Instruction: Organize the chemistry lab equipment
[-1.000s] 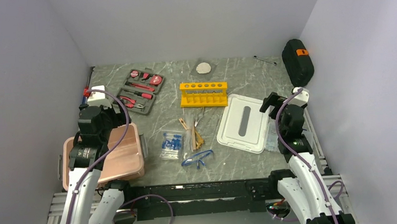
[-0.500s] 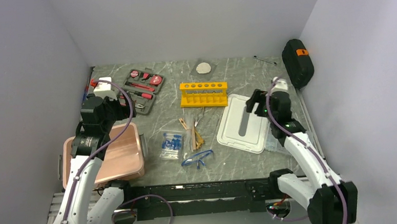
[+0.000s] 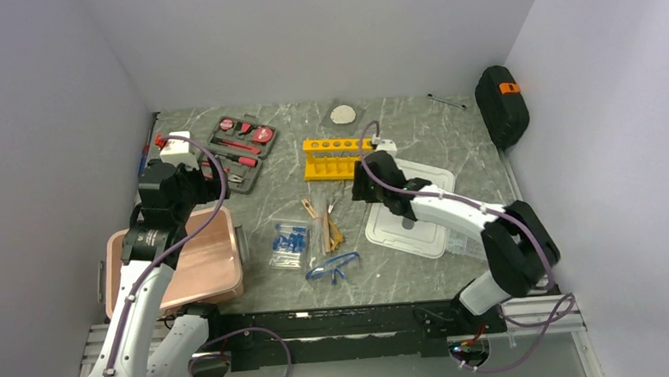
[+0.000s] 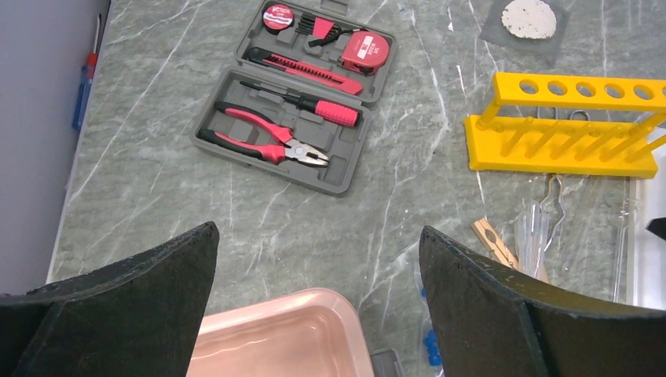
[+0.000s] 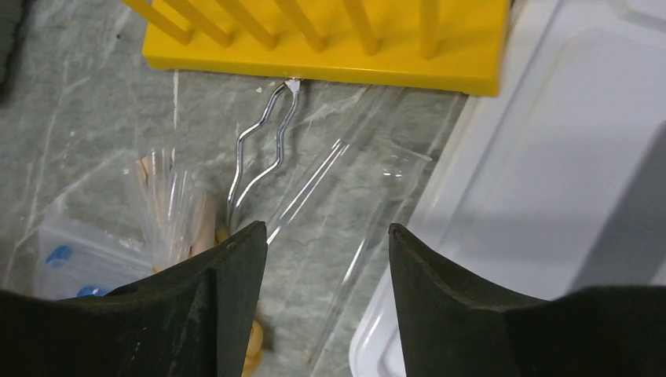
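**Left gripper** (image 4: 316, 232): jaws are spread to the full and nothing is held. A pink tray (image 4: 275, 330) lies directly beneath, and a red-and-black tool kit (image 4: 298, 94) is ahead.

**Right gripper** (image 5: 326, 232): fingers are set part-way apart with nothing between them.
- A clear glass test tube (image 5: 393, 166) lies just ahead of and under the gap.
- A wire tube holder (image 5: 263, 145) is beside one finger and a white lid (image 5: 550, 196) beside the other.
- The yellow test-tube rack (image 5: 330, 55) is farther ahead.

**Handling:** the jaws are best centred across the tube and lowered squarely. They should be closed gently, since the glass is judged slippery and liable to roll.

Grey marbled table (image 3: 431, 119) bears yellow rack (image 3: 334, 158), tool kit (image 3: 238, 150), safety glasses (image 3: 333, 267).
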`<act>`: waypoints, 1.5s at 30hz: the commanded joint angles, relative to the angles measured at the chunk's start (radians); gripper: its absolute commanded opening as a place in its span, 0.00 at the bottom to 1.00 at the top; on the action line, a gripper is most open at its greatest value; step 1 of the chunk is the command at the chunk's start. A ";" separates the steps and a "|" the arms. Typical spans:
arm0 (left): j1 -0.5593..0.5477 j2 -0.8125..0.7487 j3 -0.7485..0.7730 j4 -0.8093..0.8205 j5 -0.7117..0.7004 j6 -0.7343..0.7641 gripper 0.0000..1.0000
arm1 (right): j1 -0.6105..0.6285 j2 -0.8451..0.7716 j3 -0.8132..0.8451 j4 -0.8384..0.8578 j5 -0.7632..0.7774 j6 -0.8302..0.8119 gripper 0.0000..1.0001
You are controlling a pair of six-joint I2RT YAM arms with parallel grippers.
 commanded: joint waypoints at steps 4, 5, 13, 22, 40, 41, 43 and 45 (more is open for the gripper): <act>-0.009 0.002 -0.001 0.019 -0.028 0.004 0.99 | 0.057 0.188 0.139 -0.023 0.105 0.081 0.59; -0.010 0.002 -0.001 0.018 -0.029 0.004 0.99 | 0.060 0.211 0.152 -0.025 0.098 0.086 0.58; -0.020 0.007 0.000 0.014 -0.041 0.006 0.99 | 0.090 0.363 0.261 -0.074 0.111 0.079 0.50; -0.030 0.006 0.001 0.008 -0.058 0.010 0.99 | 0.091 0.409 0.256 -0.085 0.143 0.100 0.48; -0.035 0.006 -0.002 -0.001 -0.105 0.024 0.99 | 0.084 0.417 0.232 -0.101 0.038 0.121 0.32; -0.035 0.007 -0.002 0.000 -0.100 0.023 0.99 | 0.085 0.406 0.218 -0.100 0.031 0.121 0.30; -0.036 0.008 -0.002 0.000 -0.090 0.024 0.99 | 0.085 0.387 0.190 -0.096 0.013 0.121 0.27; -0.036 0.008 -0.004 0.002 -0.086 0.026 0.99 | 0.088 0.364 0.165 -0.095 -0.005 0.125 0.25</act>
